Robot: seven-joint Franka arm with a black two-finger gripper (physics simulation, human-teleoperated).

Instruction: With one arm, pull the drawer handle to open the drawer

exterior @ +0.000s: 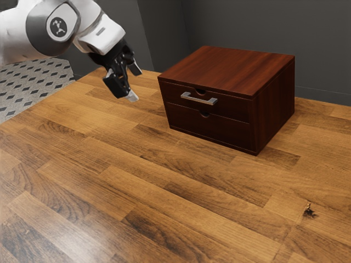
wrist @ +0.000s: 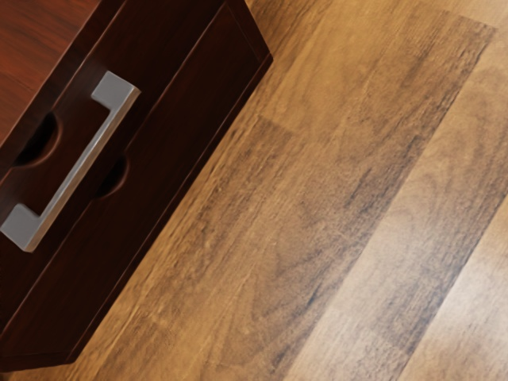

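Observation:
A dark reddish wooden cabinet with two drawers stands on the table at the back right. The upper drawer carries a silver bar handle and sits flush with the cabinet front. My gripper hangs above the table, off the exterior view's left of the cabinet and apart from the handle. Its fingers stand open with nothing between them. The wrist view takes in the handle on the drawer front and the lower drawer beside it.
The wooden table stretches wide in front of the cabinet. A light floor with dark diamonds shows at the exterior view's left beyond the table. A small dark mark sits near the front right. Grey walls stand behind.

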